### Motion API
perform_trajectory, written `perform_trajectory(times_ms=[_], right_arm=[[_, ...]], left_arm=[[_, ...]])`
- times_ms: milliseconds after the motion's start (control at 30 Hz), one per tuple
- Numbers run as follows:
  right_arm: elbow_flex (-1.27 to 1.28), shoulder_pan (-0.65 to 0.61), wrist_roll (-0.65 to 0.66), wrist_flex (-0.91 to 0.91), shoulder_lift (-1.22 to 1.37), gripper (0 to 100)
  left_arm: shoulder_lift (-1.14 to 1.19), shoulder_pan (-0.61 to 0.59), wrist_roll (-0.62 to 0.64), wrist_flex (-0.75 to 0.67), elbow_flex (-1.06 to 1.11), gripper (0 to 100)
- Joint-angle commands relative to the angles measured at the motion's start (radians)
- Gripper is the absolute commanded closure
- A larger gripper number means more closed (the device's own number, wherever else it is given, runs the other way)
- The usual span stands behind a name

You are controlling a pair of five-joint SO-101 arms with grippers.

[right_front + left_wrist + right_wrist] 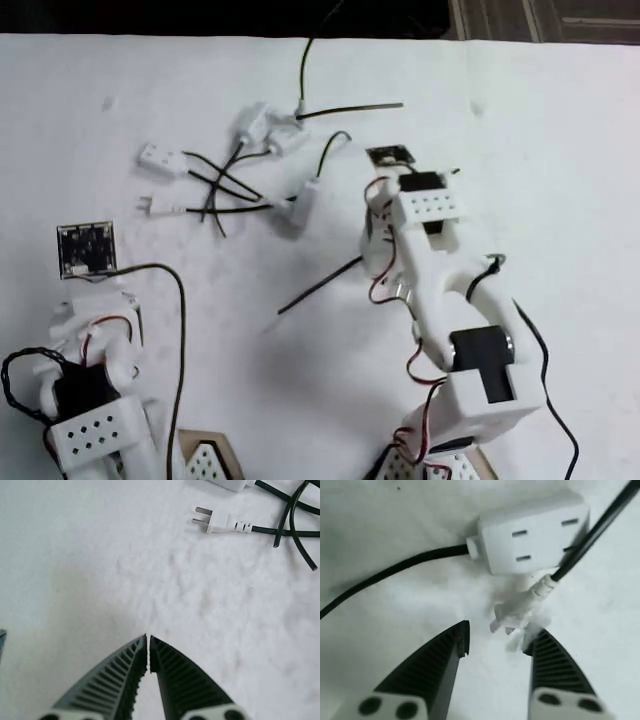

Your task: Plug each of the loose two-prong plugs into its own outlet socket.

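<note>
A loose white two-prong plug [220, 522] lies flat on the white table, well ahead of my left gripper [148, 639], which is shut with nothing in it. That plug [150, 207] sits left of the cable tangle, beyond the left arm [90, 370]. My right gripper [502, 630] stands open just short of a white outlet socket [532, 532] with its slots facing up. A second white plug [520, 610] on a black cord lies between the fingertips, close against one finger [550, 660]. The right arm [430, 250] covers this spot from above.
More white socket blocks [163, 158] [255, 122] and crossing black cables [225, 185] lie at the back centre-left. Another white plug [305, 195] rests near the tangle. A small black square board [87, 248] is the left arm's wrist camera. A loose black cable [320, 285] runs mid-table.
</note>
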Motion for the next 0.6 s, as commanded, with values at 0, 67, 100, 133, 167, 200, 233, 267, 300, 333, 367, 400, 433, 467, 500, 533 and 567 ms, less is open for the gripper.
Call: perform_trajectory(times_ms=[0, 67, 100, 133, 167, 200, 233, 267, 300, 333, 367, 400, 433, 467, 500, 533, 567], right_arm=[[-0.002, -0.013, -0.054, -0.044, -0.051, 82.8], [-0.002, -0.008, -0.052, -0.051, -0.050, 82.8], [-0.002, -0.002, -0.054, -0.051, -0.048, 82.8], [-0.002, 0.004, -0.054, -0.051, -0.039, 82.8], [-0.006, 0.013, -0.054, -0.050, -0.025, 82.8], [-0.008, 0.022, -0.054, -0.050, -0.010, 82.8], [-0.008, 0.033, -0.054, -0.050, 0.008, 82.8], [-0.008, 0.041, -0.052, -0.050, 0.028, 82.7], [-0.008, 0.048, -0.052, -0.050, 0.048, 82.7], [-0.008, 0.054, -0.052, -0.050, 0.067, 82.7], [-0.009, 0.054, -0.051, -0.051, 0.087, 82.7], [-0.009, 0.054, -0.048, -0.053, 0.102, 82.7], [-0.009, 0.054, -0.037, -0.061, 0.114, 82.8], [-0.009, 0.053, -0.035, -0.068, 0.122, 82.8], [-0.009, 0.053, -0.035, -0.077, 0.128, 82.9], [-0.009, 0.053, -0.035, -0.082, 0.133, 82.9], [-0.009, 0.053, -0.034, -0.082, 0.133, 82.9]], left_arm=[[-0.007, -0.002, -0.011, -0.021, -0.005, 96], [-0.007, -0.002, -0.011, -0.021, -0.005, 96], [-0.007, -0.002, -0.011, -0.021, -0.005, 96], [-0.007, -0.002, -0.011, -0.021, -0.005, 96], [-0.007, -0.002, -0.011, -0.021, -0.005, 96], [-0.007, -0.002, -0.011, -0.021, -0.005, 96], [-0.007, -0.002, -0.011, -0.021, -0.005, 96], [-0.007, -0.002, -0.011, -0.021, -0.005, 96], [-0.007, -0.002, -0.011, -0.021, -0.005, 96], [-0.007, -0.002, -0.011, -0.021, -0.005, 96], [-0.007, -0.002, -0.011, -0.021, -0.005, 96], [-0.007, -0.002, -0.011, -0.021, -0.005, 96], [-0.007, -0.002, -0.011, -0.021, -0.005, 96], [-0.007, -0.002, -0.011, -0.021, -0.005, 96], [-0.007, -0.002, -0.011, -0.021, -0.005, 96], [-0.007, -0.002, -0.011, -0.021, -0.005, 96], [-0.007, -0.002, -0.011, -0.021, -0.005, 96]])
